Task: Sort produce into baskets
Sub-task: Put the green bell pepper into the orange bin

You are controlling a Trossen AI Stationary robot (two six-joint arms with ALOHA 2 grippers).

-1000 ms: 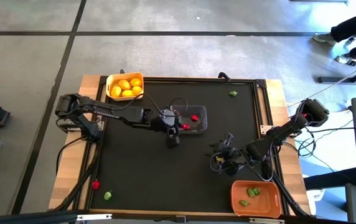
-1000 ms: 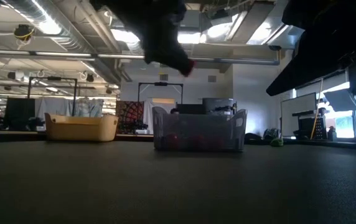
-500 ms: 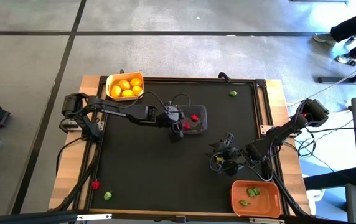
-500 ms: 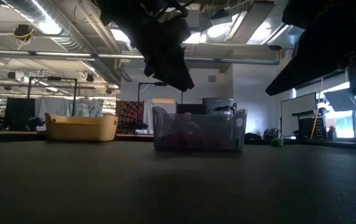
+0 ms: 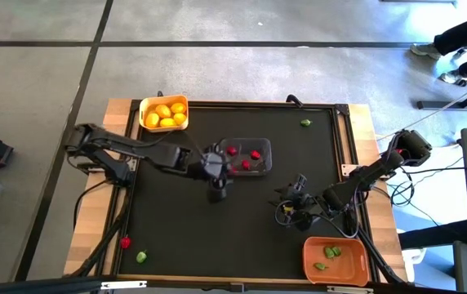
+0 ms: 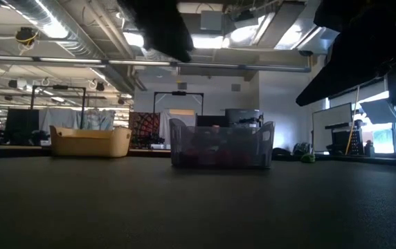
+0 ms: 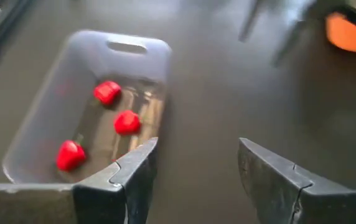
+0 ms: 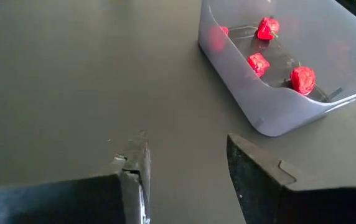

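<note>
The clear basket point(image 5: 246, 156) stands mid-table with four red pieces point(image 7: 127, 122) on its floor. My left gripper point(image 5: 216, 189) hangs open and empty above the mat, just off the basket's near left corner; its fingers point(image 7: 134, 171) have nothing between them. My right gripper point(image 5: 294, 201) waits open over the mat right of centre, nothing between its fingers point(image 8: 252, 168). The yellow basket point(image 5: 163, 113) at the far left holds several lemons. The orange basket point(image 5: 335, 258) at the near right holds green pieces.
One green piece point(image 5: 305, 122) lies on the mat at the far right. A second green piece point(image 5: 141, 256) and a red piece point(image 5: 125, 242) lie at the near left corner. Bare mat spreads between the baskets. A person's legs point(image 5: 462, 37) show beyond the far right.
My left gripper has carried a red piece over the clear basket's left end and let it go; the piece now lies in the basket with three others. The gripper has then drawn back toward the near left and risen.
</note>
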